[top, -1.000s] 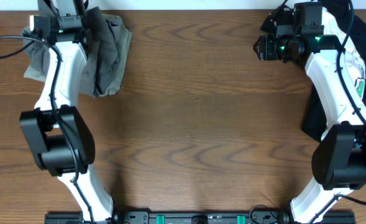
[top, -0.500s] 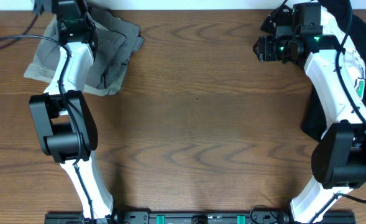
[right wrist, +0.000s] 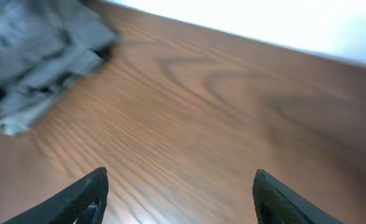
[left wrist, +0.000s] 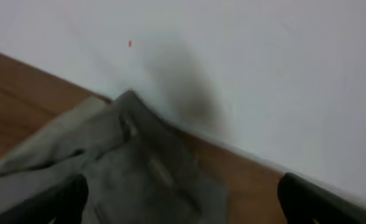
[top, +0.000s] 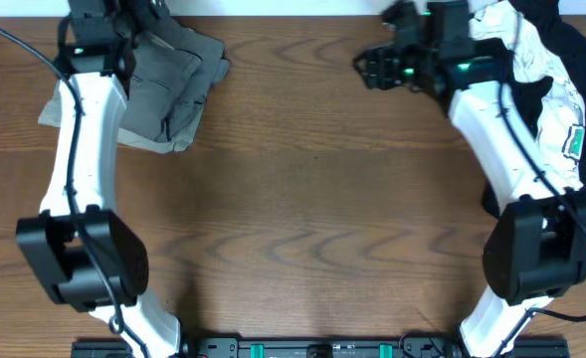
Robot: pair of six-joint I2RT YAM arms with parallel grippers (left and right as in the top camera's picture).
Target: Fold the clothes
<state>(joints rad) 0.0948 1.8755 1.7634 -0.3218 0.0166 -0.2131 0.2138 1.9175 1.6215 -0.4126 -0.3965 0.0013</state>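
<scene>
The grey shorts [top: 173, 85] lie folded in a bundle at the table's far left corner. In the left wrist view they [left wrist: 139, 174] lie under my left gripper [left wrist: 183, 208], which is open wide with nothing between its fingers. My right gripper [right wrist: 179, 186] hovers open over bare wood, holding nothing. Overhead it [top: 367, 68] is at the far middle right, pointing left towards the shorts [right wrist: 33, 50]. A heap of other clothes sits at the far right corner, with a white shirt [top: 536, 45] and black garments [top: 576, 40] in it.
A white wall [left wrist: 263, 74] runs right behind the table's far edge, close to the left gripper. The brown wooden table [top: 312, 199] stretches between the two arms. The arms' mounting rail [top: 312, 348] lies along the near edge.
My left gripper has opened, let the grey shorts drop flat and drawn back over them. My right arm has swung left away from the clothes heap, its jaws wider.
</scene>
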